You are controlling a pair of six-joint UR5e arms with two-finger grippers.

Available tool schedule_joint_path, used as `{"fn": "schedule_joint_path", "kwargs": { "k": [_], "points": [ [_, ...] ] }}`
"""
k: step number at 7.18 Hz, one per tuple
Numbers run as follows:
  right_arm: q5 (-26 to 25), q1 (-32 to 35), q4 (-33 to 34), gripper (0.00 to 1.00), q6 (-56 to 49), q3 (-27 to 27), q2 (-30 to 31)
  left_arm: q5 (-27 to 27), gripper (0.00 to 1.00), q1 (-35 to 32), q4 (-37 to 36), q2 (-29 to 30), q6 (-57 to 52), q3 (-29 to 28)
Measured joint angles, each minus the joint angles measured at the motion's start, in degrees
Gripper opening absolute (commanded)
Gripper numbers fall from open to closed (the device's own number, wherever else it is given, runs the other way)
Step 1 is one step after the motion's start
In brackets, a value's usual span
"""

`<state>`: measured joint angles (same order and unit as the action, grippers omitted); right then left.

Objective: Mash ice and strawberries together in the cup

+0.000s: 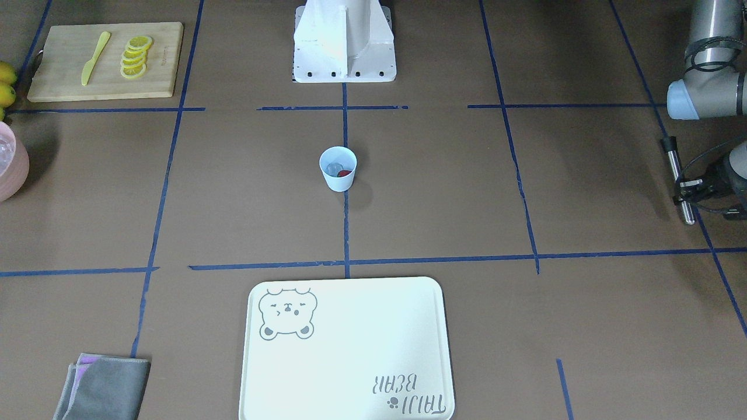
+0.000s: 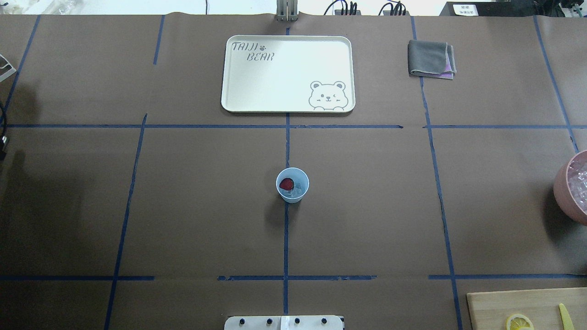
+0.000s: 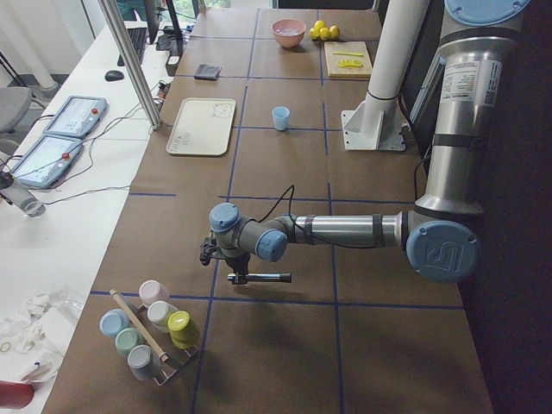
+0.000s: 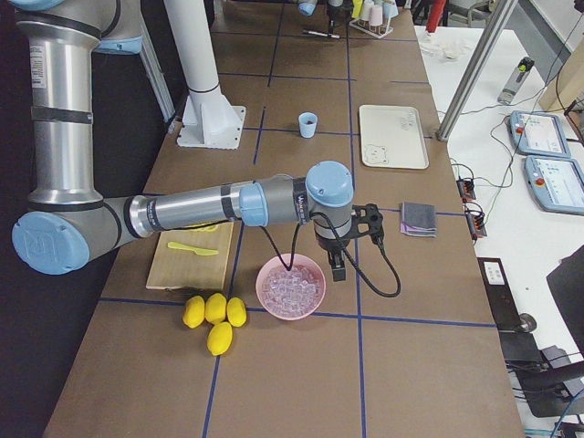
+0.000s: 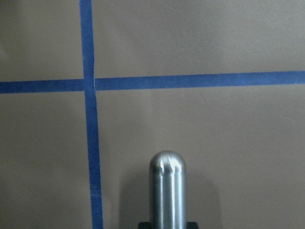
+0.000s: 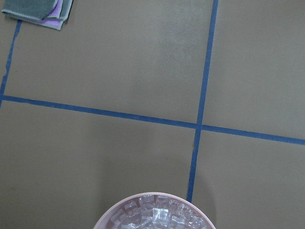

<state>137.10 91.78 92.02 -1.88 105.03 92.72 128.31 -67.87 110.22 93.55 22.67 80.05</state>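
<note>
The pale blue cup (image 2: pixel 292 184) stands upright at the table's centre, also seen in the front view (image 1: pixel 338 168). Inside it lie a red strawberry (image 2: pixel 287 184) and clear ice (image 2: pixel 298 189). My left gripper (image 1: pixel 688 191) is far off at my left side, shut on a metal rod (image 1: pixel 680 181) held level above the table. The rod's rounded tip shows in the left wrist view (image 5: pixel 167 186). My right gripper (image 4: pixel 338 269) hangs beside a pink bowl (image 4: pixel 290 286) full of ice cubes. I cannot tell whether it is open or shut.
A pale bear-print tray (image 2: pixel 275 82) lies beyond the cup, with a grey folded cloth (image 2: pixel 431 58) to its right. A cutting board (image 1: pixel 70 76) holds lemon slices and a yellow knife. Whole lemons (image 4: pixel 214 315) lie by the pink bowl. A rack of cups (image 3: pixel 151 332) stands near my left gripper.
</note>
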Motion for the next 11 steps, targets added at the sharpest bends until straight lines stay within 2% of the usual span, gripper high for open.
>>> {"fn": "schedule_joint_path", "kwargs": {
  "k": [2,6,7,8,9,11],
  "points": [
    [0.01,-0.02,0.0,0.99,-0.04,0.04,-0.02,-0.1,0.0,-0.18,0.0,-0.12,-0.51,-0.11],
    [0.01,-0.02,0.0,0.99,-0.11,0.0,-0.11,-1.28,0.11,-0.16,-0.02,-0.28,-0.32,-0.8],
    [0.01,-0.02,0.02,0.99,-0.13,-0.03,-0.26,-1.3,0.28,-0.16,-0.03,-0.25,-0.16,-0.95],
    [0.01,-0.02,0.04,0.99,-0.14,-0.05,-0.46,-1.3,0.83,-0.16,-0.04,-0.22,-0.06,-0.99],
    [0.03,-0.01,0.02,0.99,-0.16,-0.06,-0.56,-1.3,1.0,-0.16,-0.03,-0.23,-0.08,-1.0],
    [0.09,0.06,0.02,0.99,-0.2,-0.01,-0.61,-1.3,1.0,-0.21,0.05,-0.29,-0.22,-0.87]
  ]
}}
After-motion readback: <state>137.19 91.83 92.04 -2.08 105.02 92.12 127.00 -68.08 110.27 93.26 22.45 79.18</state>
